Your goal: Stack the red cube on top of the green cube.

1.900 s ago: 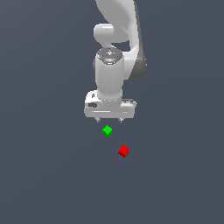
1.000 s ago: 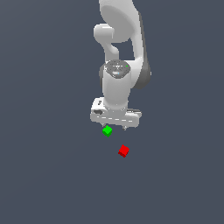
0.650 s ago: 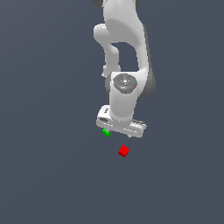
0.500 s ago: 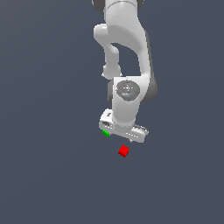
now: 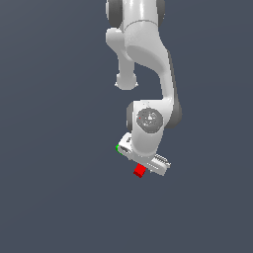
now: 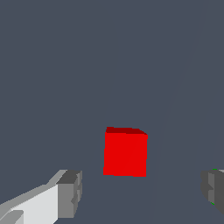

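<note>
The red cube [image 5: 140, 170] lies on the dark floor, partly covered by the white gripper [image 5: 146, 164] that hovers over it in the exterior view. In the wrist view the red cube [image 6: 125, 152] sits just ahead of the gap between the two grey fingertips [image 6: 70, 194], which stand wide apart and touch nothing. The gripper [image 6: 142, 190] is open and empty. Only a sliver of the green cube [image 5: 117, 147] shows at the hand's edge toward the exterior view's left; a thin green edge [image 6: 214, 169] peeks out behind the other fingertip.
The arm's white links [image 5: 143, 59] rise above the hand. Around the cubes there is only flat dark grey floor [image 5: 59, 197].
The hand has come down and swung toward the red cube, turning as it went. It now covers most of the green cube. Neither cube has moved.
</note>
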Available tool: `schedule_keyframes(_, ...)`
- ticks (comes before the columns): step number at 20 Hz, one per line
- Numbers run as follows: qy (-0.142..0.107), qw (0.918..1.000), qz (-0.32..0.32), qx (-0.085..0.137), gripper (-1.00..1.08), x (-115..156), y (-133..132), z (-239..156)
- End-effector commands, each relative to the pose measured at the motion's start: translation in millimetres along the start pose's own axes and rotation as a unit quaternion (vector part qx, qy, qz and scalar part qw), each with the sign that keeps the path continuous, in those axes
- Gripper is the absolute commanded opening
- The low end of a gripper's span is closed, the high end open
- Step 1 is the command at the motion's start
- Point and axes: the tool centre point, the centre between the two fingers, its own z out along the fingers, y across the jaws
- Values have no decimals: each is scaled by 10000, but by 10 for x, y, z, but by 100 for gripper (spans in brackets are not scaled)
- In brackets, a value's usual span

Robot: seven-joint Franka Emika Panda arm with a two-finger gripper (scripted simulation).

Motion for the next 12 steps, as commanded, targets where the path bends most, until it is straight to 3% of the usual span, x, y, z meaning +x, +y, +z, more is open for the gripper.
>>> schedule_keyframes(1, -12, 9999, 129, 3, 100, 32, -41, 45)
schedule_keyframes(12, -23, 9997, 233, 6, 100, 63, -73, 82)
